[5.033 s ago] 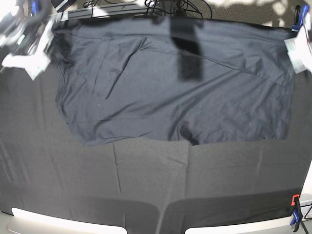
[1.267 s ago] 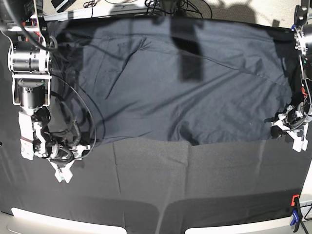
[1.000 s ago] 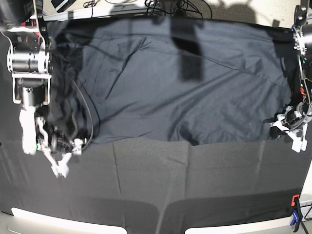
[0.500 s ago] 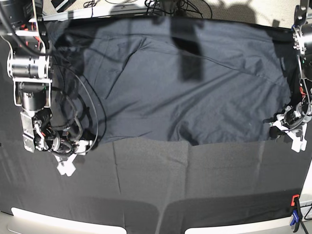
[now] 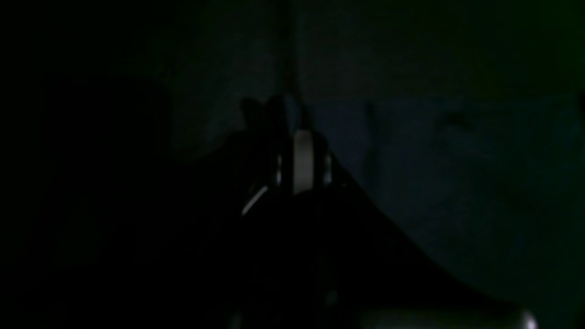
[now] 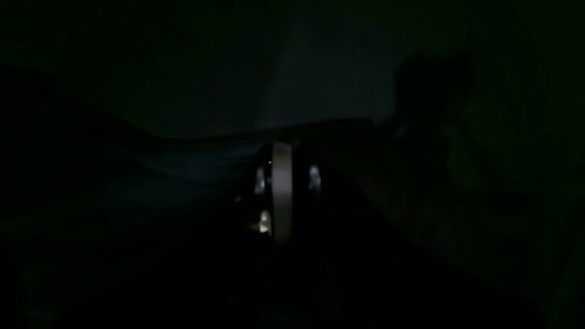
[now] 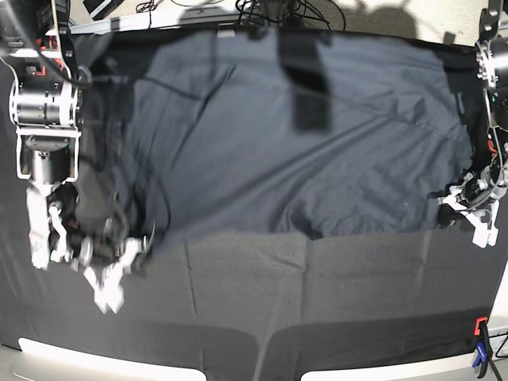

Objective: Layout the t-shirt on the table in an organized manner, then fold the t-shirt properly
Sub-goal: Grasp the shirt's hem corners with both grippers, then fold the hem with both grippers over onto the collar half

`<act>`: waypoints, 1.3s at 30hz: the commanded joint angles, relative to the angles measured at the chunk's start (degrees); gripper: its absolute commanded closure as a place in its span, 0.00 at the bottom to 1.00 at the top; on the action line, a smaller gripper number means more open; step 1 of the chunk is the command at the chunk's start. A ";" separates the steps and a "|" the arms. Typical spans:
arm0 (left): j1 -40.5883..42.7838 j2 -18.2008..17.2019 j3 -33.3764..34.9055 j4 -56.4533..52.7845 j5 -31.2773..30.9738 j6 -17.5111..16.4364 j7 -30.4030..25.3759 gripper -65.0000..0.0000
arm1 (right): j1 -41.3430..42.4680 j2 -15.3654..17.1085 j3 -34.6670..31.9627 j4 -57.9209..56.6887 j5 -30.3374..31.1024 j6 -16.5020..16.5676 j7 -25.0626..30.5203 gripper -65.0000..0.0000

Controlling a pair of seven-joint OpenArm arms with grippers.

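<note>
The dark navy t-shirt (image 7: 302,143) lies spread flat over the far half of the table (image 7: 317,302), its hem running along the middle. My left gripper (image 7: 470,218) sits at the hem's right corner, its fingers together on the t-shirt's edge; in the left wrist view (image 5: 269,109) the tips look closed against dim cloth. My right gripper (image 7: 107,290) is motion-blurred, just nearer than the hem's left corner, over the black table cloth. The right wrist view is almost black and shows faint bluish fabric (image 6: 196,164). Its jaws are almost shut.
An orange and blue clamp (image 7: 480,349) grips the near right table edge, and a blue one (image 7: 484,24) the far right. Cables (image 7: 270,9) lie beyond the far edge. A dark shadow band (image 7: 305,87) crosses the shirt.
My right gripper has moved slightly toward the near edge, now blurred, after hovering at the hem's left corner. My left gripper has come down to the hem's right corner. The shirt's left part has shifted with my right gripper.
</note>
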 commanded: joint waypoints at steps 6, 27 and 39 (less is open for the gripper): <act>2.51 -0.90 -3.82 7.74 -5.38 -0.52 -2.23 1.00 | -5.75 0.87 0.98 12.79 -5.53 0.49 1.66 1.00; 32.35 3.87 -28.41 42.01 -16.02 -0.52 0.09 1.00 | -30.14 0.81 16.35 36.79 -3.74 0.49 4.15 1.00; 39.36 6.36 -30.29 42.38 -23.15 -0.52 11.23 1.00 | -40.92 0.50 23.71 42.42 -3.72 0.49 4.33 1.00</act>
